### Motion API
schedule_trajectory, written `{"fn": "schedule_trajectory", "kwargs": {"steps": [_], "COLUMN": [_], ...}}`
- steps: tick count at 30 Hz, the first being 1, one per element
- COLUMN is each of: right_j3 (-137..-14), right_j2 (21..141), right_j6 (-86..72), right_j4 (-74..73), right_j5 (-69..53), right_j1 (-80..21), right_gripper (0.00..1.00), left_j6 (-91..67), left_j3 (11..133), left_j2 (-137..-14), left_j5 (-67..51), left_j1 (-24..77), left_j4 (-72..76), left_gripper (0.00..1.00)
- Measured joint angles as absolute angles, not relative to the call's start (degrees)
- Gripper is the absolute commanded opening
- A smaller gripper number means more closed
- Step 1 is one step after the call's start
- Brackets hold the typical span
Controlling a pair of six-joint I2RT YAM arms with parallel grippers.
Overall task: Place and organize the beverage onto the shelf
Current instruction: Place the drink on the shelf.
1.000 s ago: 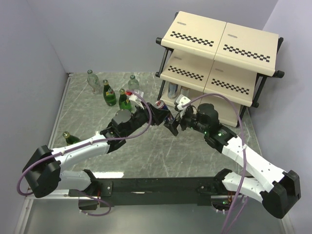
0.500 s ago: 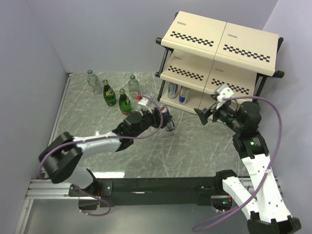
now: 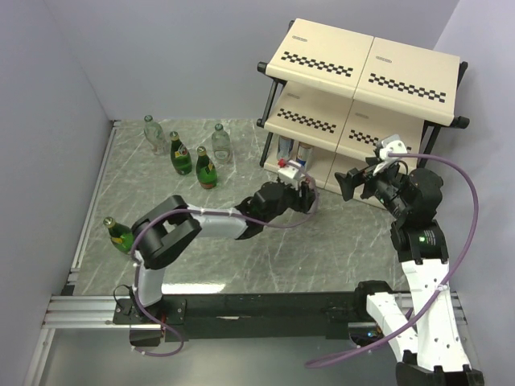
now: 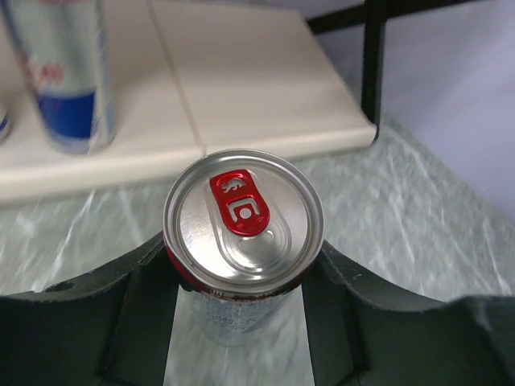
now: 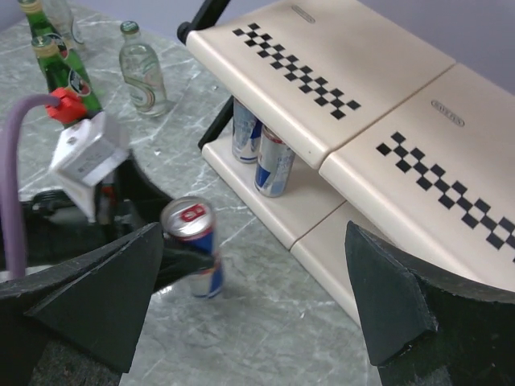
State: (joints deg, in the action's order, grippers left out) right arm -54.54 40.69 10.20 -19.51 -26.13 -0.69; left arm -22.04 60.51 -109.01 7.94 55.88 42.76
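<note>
The slim silver-and-blue can (image 4: 244, 221) with the red pull tab sat upright between the left gripper's (image 3: 302, 195) dark fingers (image 4: 137, 297). The jaws were closed onto its sides just under the rim, one finger on each side. It was right in front of the shelf's (image 3: 362, 68) bottom tier, near the middle of the tabletop (image 3: 265, 257). Whether its base touched the marbled surface could not be told.

On that bottom board, two more slim cans (image 3: 285, 147) (image 3: 304, 153) stood upright side by side, tucked under the checker-striped board above. The wrist view caught one of them (image 4: 68, 76) just beyond the held can. The upper two tiers showed only their cream boards and black checkered strips.

Over at the far left corner were the glass bottles, all upright. Two clear ones (image 3: 154, 134) (image 3: 220, 143) stood toward the back edge. Two green ones with yellow labels (image 3: 179, 154) (image 3: 206, 169) stood just in front of them. A third green bottle (image 3: 119, 233) stood alone near the left edge, well apart from the rest and close beside the left arm's elbow.

The right gripper (image 3: 348, 184) hung in the air in front of the shelf's right half, jaws spread wide and gripping nothing. It pointed towards the held can, with a clear gap between them.
</note>
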Motion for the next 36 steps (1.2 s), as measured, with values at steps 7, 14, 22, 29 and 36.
{"fn": "schedule_trajectory", "kwargs": {"steps": [7,14,22,29,36], "right_j3": [-55.55,-56.31,-56.31,-56.31,-56.31], "right_j2": [40.60,40.03,39.83,39.83,39.83], "right_j6": [7.77,4.86,3.81,3.64,3.64], "right_j4": [-20.58,-20.58,-20.62,-20.62,-20.62], "right_j5": [-21.65,-14.09,-12.03,-12.05,-12.08], "right_j1": [-0.69,-0.58,-0.58,-0.58,-0.58], "right_gripper": [1.00,1.00,1.00,1.00,0.99], "left_j6": [-17.32,-14.50,-13.17,-13.17,-12.75], "left_j3": [72.69,82.43,90.17,94.21,97.89], "left_j2": [-117.21,-124.36,-129.29,-131.59,-133.88], "left_j5": [8.51,8.49,8.43,8.45,8.91], "left_j1": [56.27,56.10,55.35,53.76,52.86], "left_j4": [42.52,39.68,35.57,33.98,32.58], "left_gripper": [0.00,0.00,0.00,0.00,0.00]}}
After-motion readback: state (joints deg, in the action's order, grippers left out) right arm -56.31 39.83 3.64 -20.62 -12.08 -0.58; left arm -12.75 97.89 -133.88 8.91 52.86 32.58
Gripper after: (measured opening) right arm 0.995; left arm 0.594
